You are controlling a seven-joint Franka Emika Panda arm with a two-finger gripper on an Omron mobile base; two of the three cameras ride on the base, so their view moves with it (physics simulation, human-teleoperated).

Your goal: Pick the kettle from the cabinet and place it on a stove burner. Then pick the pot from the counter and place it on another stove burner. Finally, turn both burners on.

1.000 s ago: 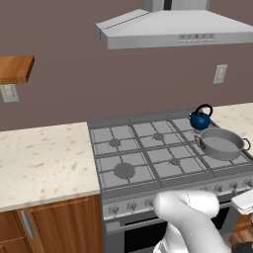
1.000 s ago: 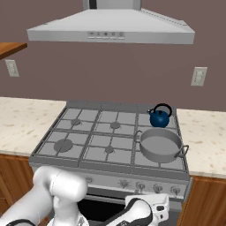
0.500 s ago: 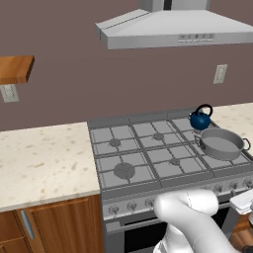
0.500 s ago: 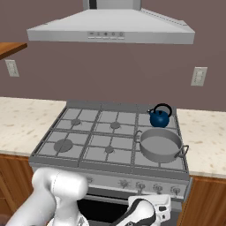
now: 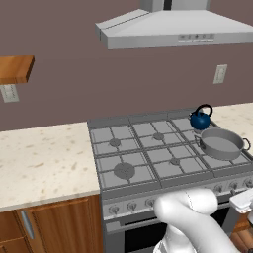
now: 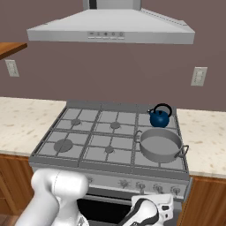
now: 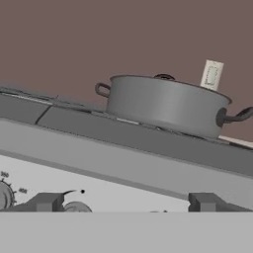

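Small round glossy dark-blue kettle [image 6: 159,118] with black arched handle: on the back right burner of the grey gas stove [image 6: 110,137]. Wide shallow grey metal pot [image 6: 159,145] with two loop handles: on the front right burner, just in front of the kettle. Beige speckled stone table [image 5: 44,163]: flanks the stove on both sides. End effector [image 7: 123,202]: low before the stove's front panel, by the knobs [image 6: 142,186], jaws spread wide, grasping nothing. Steel range hood [image 6: 110,31]: overhead.
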